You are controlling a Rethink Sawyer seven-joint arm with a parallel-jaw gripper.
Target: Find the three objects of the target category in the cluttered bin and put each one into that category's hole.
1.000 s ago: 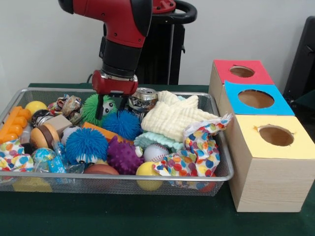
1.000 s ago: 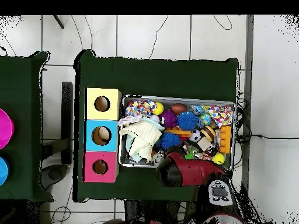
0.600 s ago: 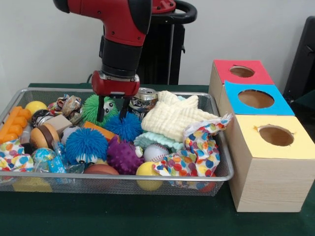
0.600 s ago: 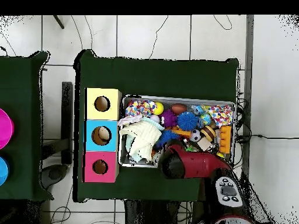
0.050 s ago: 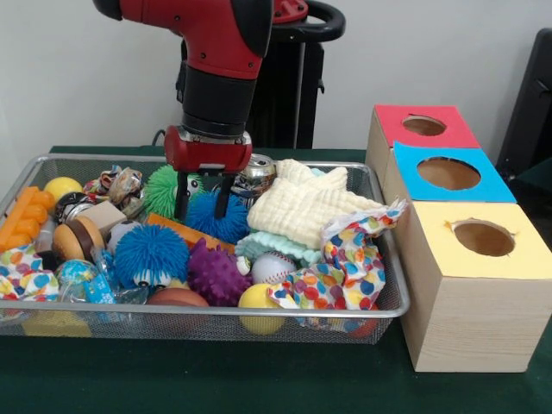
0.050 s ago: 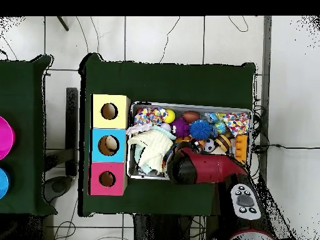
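- My gripper (image 5: 202,200) hangs low over the far middle of the wire bin (image 5: 392,297), its two dark fingers spread apart and straddling the top of a blue spiky ball (image 5: 216,218); they pinch nothing yet.
- From overhead, my red arm (image 6: 206,170) covers that spot, so the gripper cannot be made out there.
- Progress, as I judge it: the overhead view shows something pale inside the blue box's hole (image 6: 109,145), so one object may already be in. The hole of the yellow box (image 6: 109,112) and the hole of the red box (image 6: 107,179) look dark and empty. Which category is the target I cannot tell, but at least two objects appear to remain.
- The ball under my fingers is round, bright blue and covered in soft rubbery spikes. It sits high on the clutter, touching an orange stick-like toy (image 5: 181,231) just in front of it.
- Its likely kin lie close: a green spiky ball (image 5: 164,188) just beside my gripper on the side away from the boxes, a larger blue spiky ball (image 5: 152,254) nearer the camera, and a purple knobbly ball (image 5: 216,273) next to that one.
- Toward the boxes from my gripper lie a cream waffle cloth (image 5: 306,207) and, behind it, a crushed can (image 5: 256,169).
- A baseball (image 5: 272,267) and a dotted cloth (image 5: 345,263) sit in the front part of the bin, well clear of my fingers.
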